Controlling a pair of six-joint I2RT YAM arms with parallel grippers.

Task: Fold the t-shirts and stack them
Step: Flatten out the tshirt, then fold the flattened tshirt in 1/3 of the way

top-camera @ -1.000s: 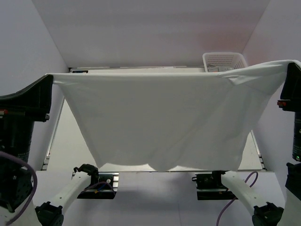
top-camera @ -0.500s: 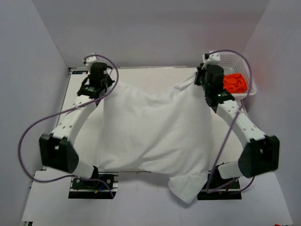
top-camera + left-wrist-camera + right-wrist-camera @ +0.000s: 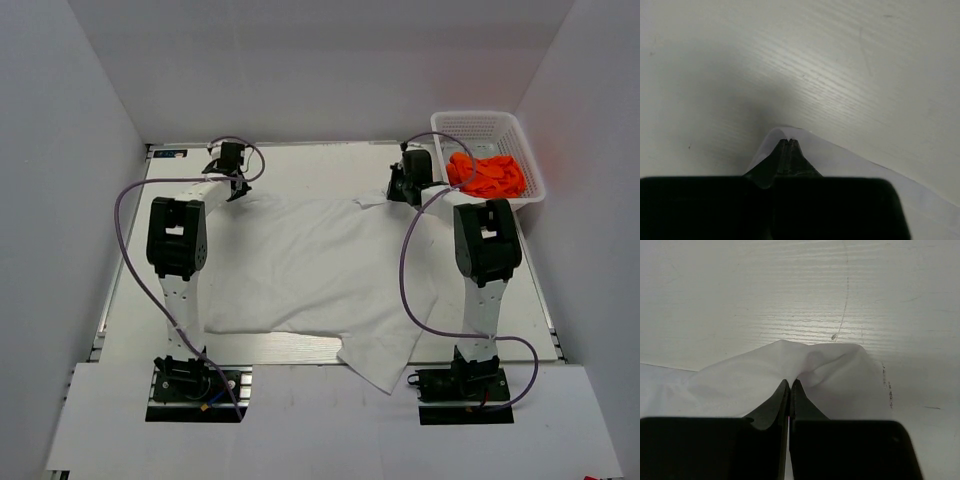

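Observation:
The white t-shirt (image 3: 310, 270) lies spread on the table, its near right part hanging over the front edge. My left gripper (image 3: 232, 180) is shut on its far left corner, whose cloth shows in the left wrist view (image 3: 840, 155) round the closed fingertips (image 3: 789, 146). My right gripper (image 3: 400, 192) is shut on the far right corner, where the cloth (image 3: 790, 370) bunches at the closed fingertips (image 3: 790, 385). The bright orange t-shirt (image 3: 488, 175) lies crumpled in the basket.
A white plastic lattice basket (image 3: 478, 125) stands at the back right of the table. Both arms stretch forward along the table's sides, cables looping beside them. White walls enclose the table (image 3: 300, 160) on left, back and right.
The white shirt, held up high a second ago, has been swung forward and laid flat on the table. Both grippers have moved to the far edge and lowered, still holding its corners.

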